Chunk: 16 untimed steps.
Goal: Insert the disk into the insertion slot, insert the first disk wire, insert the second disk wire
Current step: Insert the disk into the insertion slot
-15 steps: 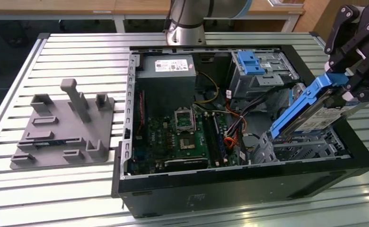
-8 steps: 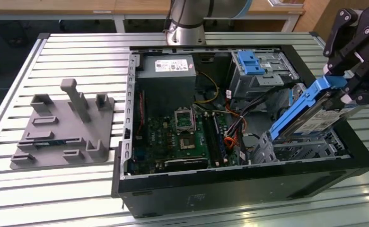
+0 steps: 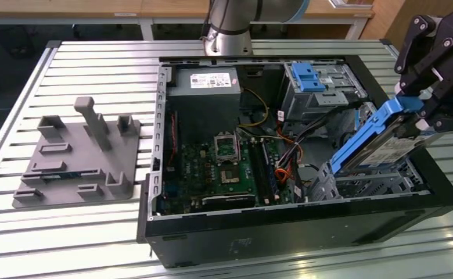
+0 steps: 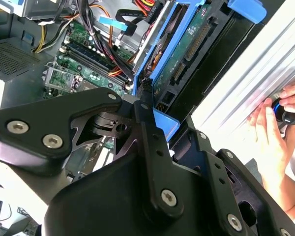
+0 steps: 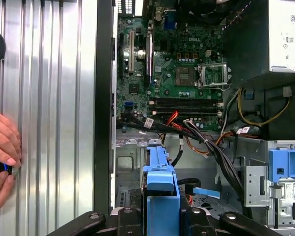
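Arm (image 3: 228, 26): one, grey jointed column with a blue-ringed joint, rising at the far side of the exterior view and running out past its top edge

Wrist: reaching in at the exterior view's upper right, carrying the black claw (image 3: 421, 109), which is pointing downward and leaning toward the exterior view's left

Claw, in both wrist views (image 4: 155, 115) (image 5: 161, 219): black linkage fingers (image 5: 125, 216) pressing in from either side, clamping the blue carrier of the disk (image 3: 381, 148) and holding it tilted with the gripped end raised
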Motion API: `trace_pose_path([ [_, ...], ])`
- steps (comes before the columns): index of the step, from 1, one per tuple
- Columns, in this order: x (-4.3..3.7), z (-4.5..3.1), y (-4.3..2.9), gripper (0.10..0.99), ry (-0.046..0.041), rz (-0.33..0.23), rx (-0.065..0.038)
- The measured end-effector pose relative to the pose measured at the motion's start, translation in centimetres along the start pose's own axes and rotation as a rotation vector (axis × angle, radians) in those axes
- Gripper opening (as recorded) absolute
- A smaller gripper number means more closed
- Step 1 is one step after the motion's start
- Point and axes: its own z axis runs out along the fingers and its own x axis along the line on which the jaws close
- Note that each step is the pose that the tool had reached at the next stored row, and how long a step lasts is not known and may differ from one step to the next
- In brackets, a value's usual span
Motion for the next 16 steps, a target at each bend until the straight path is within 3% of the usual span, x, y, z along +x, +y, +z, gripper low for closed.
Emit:
trace_pose_path([
  [16,0.22,1.38,-0.06,0.365,0.0,-0.001,0.0],
])
